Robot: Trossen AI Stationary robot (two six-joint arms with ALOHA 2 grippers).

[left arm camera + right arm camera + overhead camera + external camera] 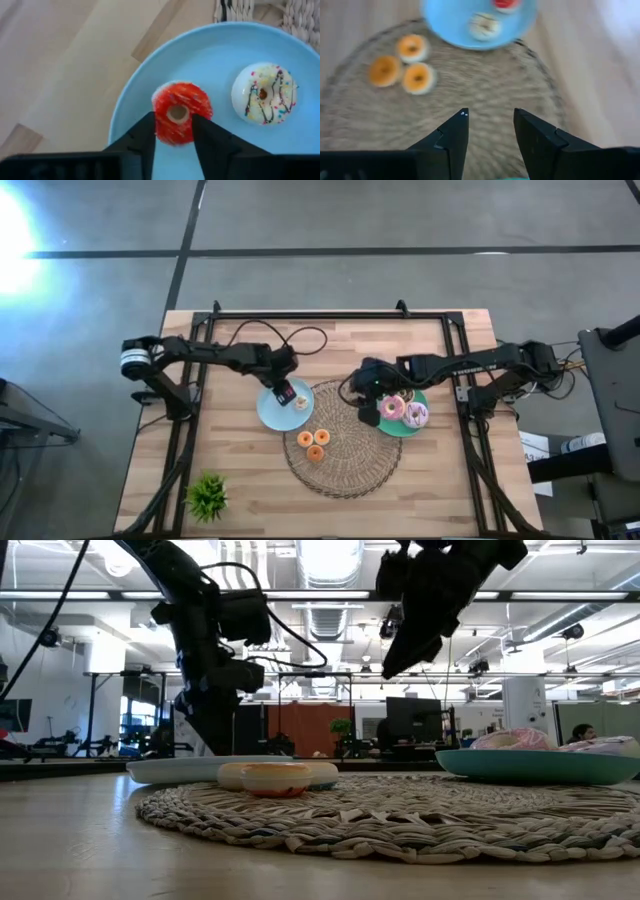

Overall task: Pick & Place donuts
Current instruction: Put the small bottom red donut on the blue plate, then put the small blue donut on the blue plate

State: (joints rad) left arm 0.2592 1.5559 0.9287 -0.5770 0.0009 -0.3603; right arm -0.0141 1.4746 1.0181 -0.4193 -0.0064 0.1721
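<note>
Left hand over the blue plate's far side

Our left hand (172,137) brackets the red donut (181,111) narrowly, bare plate (225,60) beyond; our right hand (490,132) hangs empty, parted, over open mat (485,95).

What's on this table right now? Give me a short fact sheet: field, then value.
Blue plate: holds a tiny red donut and a tiny white sprinkled donut
Woven mat: three tiny orange donuts lie on it
Green plate: holds a pink donut and a lilac-white donut
Left gripper: over the blue plate, fingers either side of the red donut
Right gripper: open, empty, above the mat
Plant: at the table's corner
</note>
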